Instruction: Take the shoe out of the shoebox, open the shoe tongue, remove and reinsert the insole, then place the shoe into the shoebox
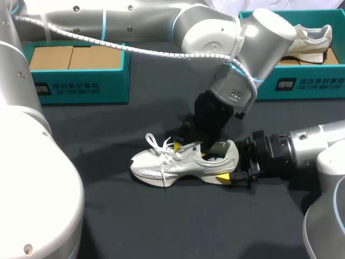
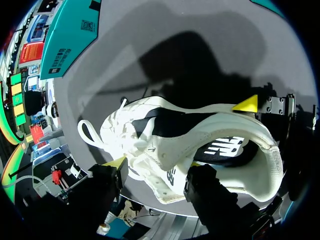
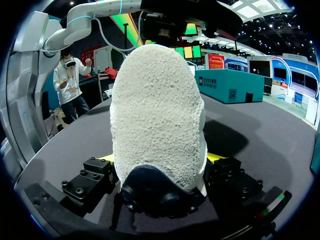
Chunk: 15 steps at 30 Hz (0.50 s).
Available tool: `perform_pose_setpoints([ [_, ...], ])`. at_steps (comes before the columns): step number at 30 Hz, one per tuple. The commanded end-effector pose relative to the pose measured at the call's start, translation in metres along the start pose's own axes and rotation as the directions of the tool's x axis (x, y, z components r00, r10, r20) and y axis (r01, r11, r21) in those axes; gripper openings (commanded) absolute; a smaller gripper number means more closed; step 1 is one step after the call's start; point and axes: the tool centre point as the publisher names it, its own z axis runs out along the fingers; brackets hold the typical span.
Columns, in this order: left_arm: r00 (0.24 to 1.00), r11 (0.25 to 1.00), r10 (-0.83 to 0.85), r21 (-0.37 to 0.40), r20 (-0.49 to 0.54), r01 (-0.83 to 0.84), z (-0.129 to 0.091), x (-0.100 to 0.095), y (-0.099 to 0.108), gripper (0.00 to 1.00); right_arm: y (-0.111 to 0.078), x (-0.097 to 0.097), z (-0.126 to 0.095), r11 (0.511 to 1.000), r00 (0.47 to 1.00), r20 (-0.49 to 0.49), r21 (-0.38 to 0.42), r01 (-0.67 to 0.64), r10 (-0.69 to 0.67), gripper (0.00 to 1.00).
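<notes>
Shoe stands on the table, toe to my left. Right gripper is clamped on the heel from both sides, probably the firmest hold; the upper looks soft and light. Left gripper straddles the tongue by the laces; its grip I cannot tell. Thin insole will likely flop, so pinch its heel edge. Shoebox stands well behind.

shoe: smooth upper | sole: rough, pebbled | table: matt
</notes>
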Motion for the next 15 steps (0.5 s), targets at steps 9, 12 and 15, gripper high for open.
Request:
perform_pose_setpoints([
  [9,0.999,0.999,0.014,0.036,-0.033,-0.012,-0.011,-0.006,0.005,0.34,0.000,0.001,0.001,1.000,1.000,0.000,0.005,-0.001,0.001,0.00],
  [12,0.999,0.999,0.018,0.044,-0.035,-0.016,-0.012,-0.006,0.007,0.22,0.000,0.001,0.001,1.000,1.000,0.000,0.005,-0.001,0.001,0.00],
  [15,0.999,0.998,0.021,0.052,-0.044,-0.018,-0.014,-0.009,0.008,0.19,0.000,0.001,0.001,1.000,1.000,0.000,0.005,-0.001,0.001,0.00],
])
